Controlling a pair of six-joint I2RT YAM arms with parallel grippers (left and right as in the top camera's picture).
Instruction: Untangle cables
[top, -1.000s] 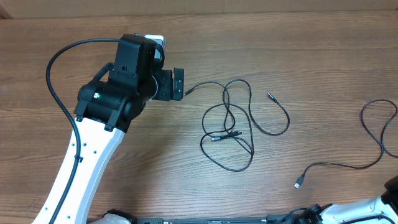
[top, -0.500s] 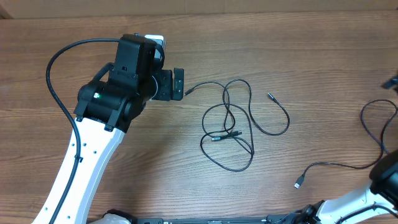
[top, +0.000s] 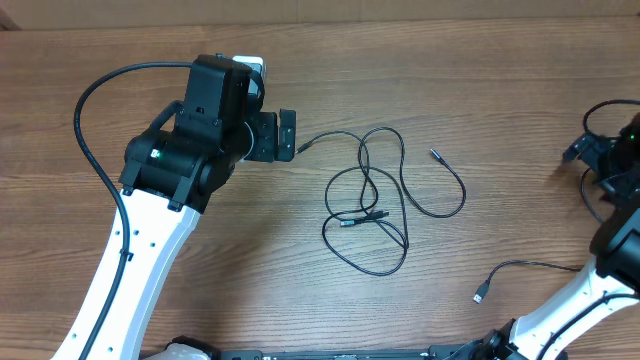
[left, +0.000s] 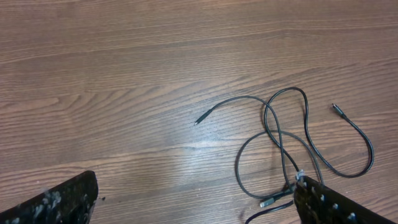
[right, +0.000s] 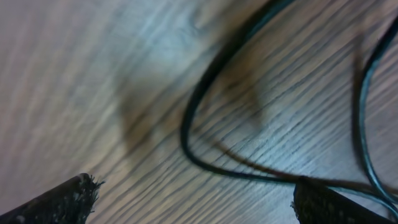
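A tangled bunch of thin black cables (top: 368, 195) lies in loops at the table's middle; it also shows in the left wrist view (left: 239, 98). A separate black cable (top: 540, 266) with a metal plug (top: 481, 293) runs to the right edge. My left gripper (top: 288, 135) is open and empty, just left of the bunch's loose plug end (top: 303, 147); its fingers frame bare wood (left: 196, 199). My right gripper (top: 588, 160) is open at the right edge, low over a loop of the separate cable (right: 186, 134). Its fingers (right: 193, 199) stand apart and hold nothing.
The thick black arm cable (top: 90, 110) arcs over the table's left part. The left arm's white link (top: 130, 270) crosses the lower left, and the right arm's white link (top: 560, 310) crosses the lower right. The table's far edge (top: 400, 20) runs along the top.
My right arm has moved up from the lower right corner to the right edge, over the cable loop there. The left arm and the tangled bunch have not moved.
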